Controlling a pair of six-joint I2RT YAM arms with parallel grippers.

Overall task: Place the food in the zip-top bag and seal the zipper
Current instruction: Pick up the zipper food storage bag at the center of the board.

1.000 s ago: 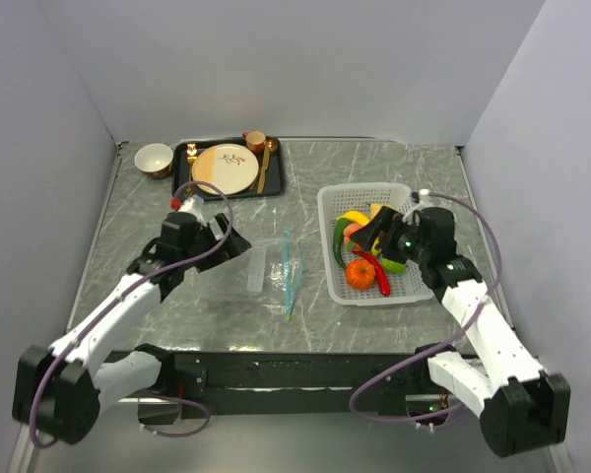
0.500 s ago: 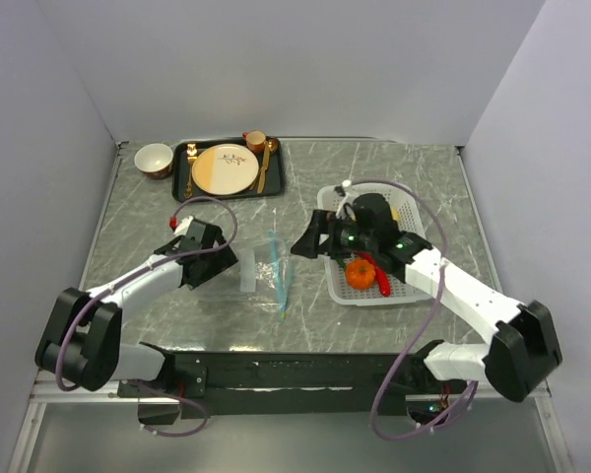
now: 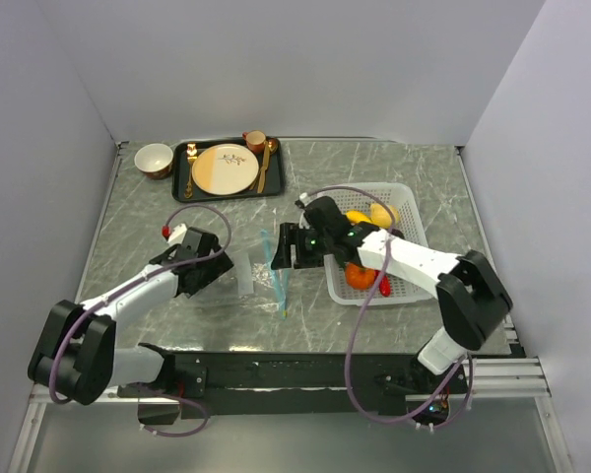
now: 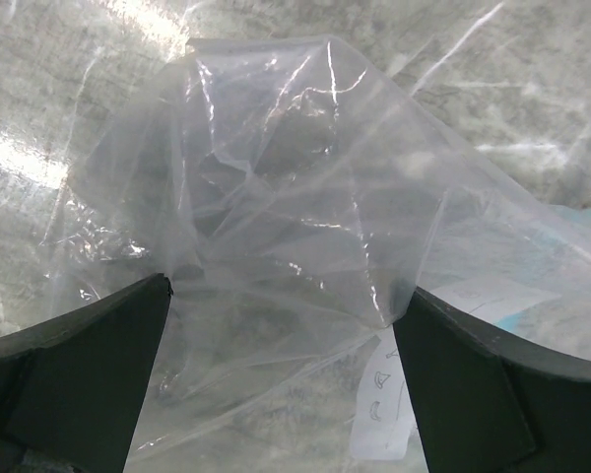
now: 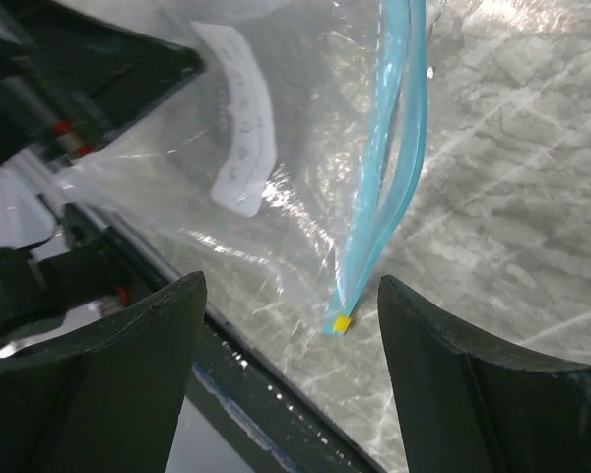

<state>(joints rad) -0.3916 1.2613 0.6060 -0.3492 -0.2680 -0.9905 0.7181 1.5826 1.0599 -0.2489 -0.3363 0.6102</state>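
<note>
On the left, our left gripper has its fingers spread wide. The shut end of the clear bag lies crumpled between them, not pinched. The bag lies flat on the grey table in the middle, with its mouth turned to the right. The blue zipper runs along that mouth, and its long line goes from far to near, tipped a little. Just to the right of it is our right gripper, fingers apart and holding nothing. From its own camera, the near end of the zipper, with a yellow tip, sits between the two fingers. So we think the right arm is the nearer one to take the mouth, and the left arm is nearer to the bottom. The food is all in the white basket further right, with none in the bag. A white label on the bag has small writing, but we cannot read it.
</note>
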